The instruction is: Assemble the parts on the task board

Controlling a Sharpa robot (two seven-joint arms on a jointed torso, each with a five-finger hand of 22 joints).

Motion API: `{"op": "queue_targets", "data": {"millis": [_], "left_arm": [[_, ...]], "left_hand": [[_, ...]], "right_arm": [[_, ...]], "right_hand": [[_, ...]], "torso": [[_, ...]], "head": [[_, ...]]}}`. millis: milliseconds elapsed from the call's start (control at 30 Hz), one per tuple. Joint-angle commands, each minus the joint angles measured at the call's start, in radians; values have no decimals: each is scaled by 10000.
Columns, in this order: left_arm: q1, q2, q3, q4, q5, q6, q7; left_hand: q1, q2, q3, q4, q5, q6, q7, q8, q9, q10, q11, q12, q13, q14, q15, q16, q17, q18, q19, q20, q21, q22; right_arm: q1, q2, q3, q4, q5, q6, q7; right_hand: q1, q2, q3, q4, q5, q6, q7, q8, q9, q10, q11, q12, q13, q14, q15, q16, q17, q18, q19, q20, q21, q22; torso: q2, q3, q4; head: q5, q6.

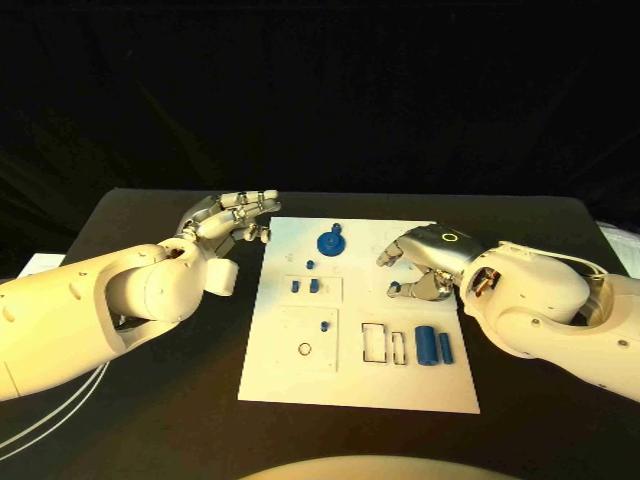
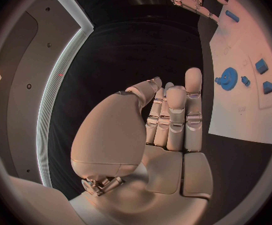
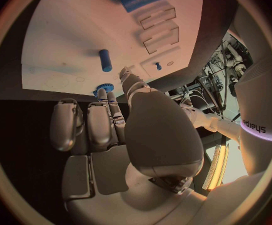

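Note:
The white task board lies in the middle of the table. A blue gear stands near its far edge, with two small blue blocks and a blue peg nearer. Two blue cylinders lie beside empty slots on the right. My left hand hovers off the board's far left corner, fingers straight, holding nothing. My right hand hangs over the board's right side, fingers loosely bent, nothing in them. In the right wrist view a short blue cylinder lies on the board beyond the fingers.
The black table runs round the board on all sides. Something white lies at the table's far right edge, and another white thing at its left edge. White cables trail under my left arm.

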Motion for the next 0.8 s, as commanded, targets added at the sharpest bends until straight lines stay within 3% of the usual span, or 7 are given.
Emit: {"op": "queue_targets", "data": {"millis": [33, 233, 800], "left_arm": [[2, 15, 2, 30, 36, 230, 20], [2, 25, 0, 25, 36, 249, 14], [2, 3, -3, 30, 36, 248, 10]], "left_hand": [[-50, 67, -55, -23, -2, -57, 3, 48, -12, -58, -11, 42, -9, -91, -2, -32, -10, 157, -62, -2, -63, -9], [-50, 67, -55, -23, -2, -57, 3, 48, -12, -58, -11, 42, -9, -91, -2, -32, -10, 157, -62, -2, -63, -9], [-28, 83, -62, -45, 0, -61, 2, 59, -8, -67, -13, 64, -7, -94, -3, -26, -16, 159, -57, 0, -66, -11]], "right_arm": [[9, -32, -2, -4, -193, 588, -300], [-44, 24, -21, -35, -210, 806, -186], [-239, 434, -56, -524, -225, 1234, 56]], "right_hand": [[127, 40, -75, -13, 33, 18, -92, 13, 2, 111, -68, 77, 21, 261, -91, -29, 11, 35, 5, -92, -45, 10], [286, 222, -67, 11, 55, 204, -129, 37, 20, 592, -97, 325, 37, 285, -111, 4, 52, 17, 62, -119, -12, 67], [562, 723, 510, 92, 0, 1172, -111, 209, 119, 1783, -235, 538, -1, 315, -104, 95, 146, -15, 178, -120, 76, 207]], "torso": [[5, 2, 1], [8, -4, 28], [7, 0, 15]], "head": [[-8, -1], [-23, 6], [36, -56]]}}
